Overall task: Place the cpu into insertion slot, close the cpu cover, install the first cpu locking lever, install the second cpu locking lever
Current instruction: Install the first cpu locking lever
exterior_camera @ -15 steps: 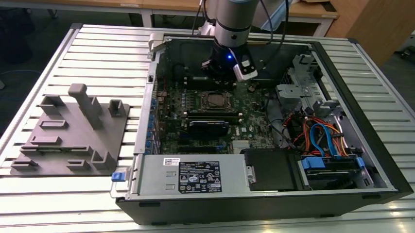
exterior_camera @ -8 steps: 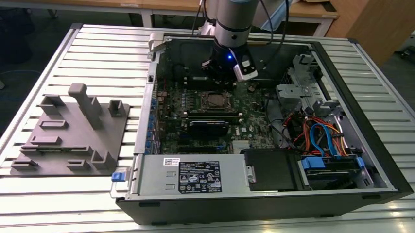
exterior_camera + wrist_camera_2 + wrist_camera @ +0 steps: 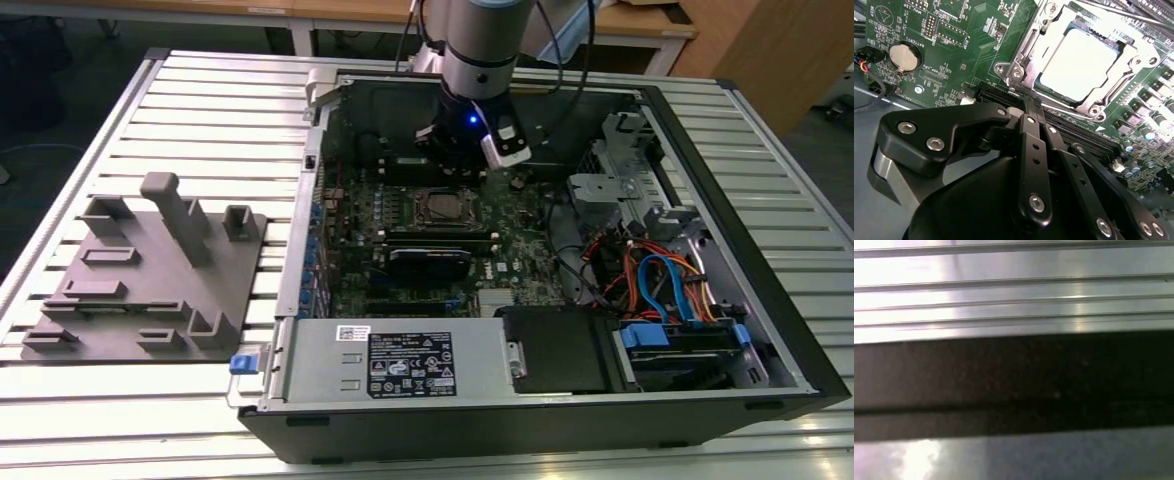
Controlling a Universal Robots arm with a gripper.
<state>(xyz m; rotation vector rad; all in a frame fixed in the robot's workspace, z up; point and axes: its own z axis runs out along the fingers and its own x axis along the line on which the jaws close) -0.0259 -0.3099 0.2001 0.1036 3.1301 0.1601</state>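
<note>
The cpu (image 3: 1079, 67) in the insertion slot (image 3: 1015, 74)

The cpu (image 3: 1079, 65) lies in the insertion slot (image 3: 1016, 70) on the motherboard (image 3: 979, 30), inside the case (image 3: 534, 420) on the table (image 3: 214, 110).

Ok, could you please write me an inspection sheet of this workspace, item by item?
Surface: slotted metal table, carrying an open computer case.
Job's things: chip lies in the socket; the cover appears down around it; the levers cannot be judged.
Clutter: grey plate with pegs on the table, at the exterior view's left.
Grippers: gripper shut, holding nothing, its tips close to the cover's edge.
Cables: blue and orange cables inside the case; black cables beside the arm.
Surroundings: wooden desks behind the table.
</note>
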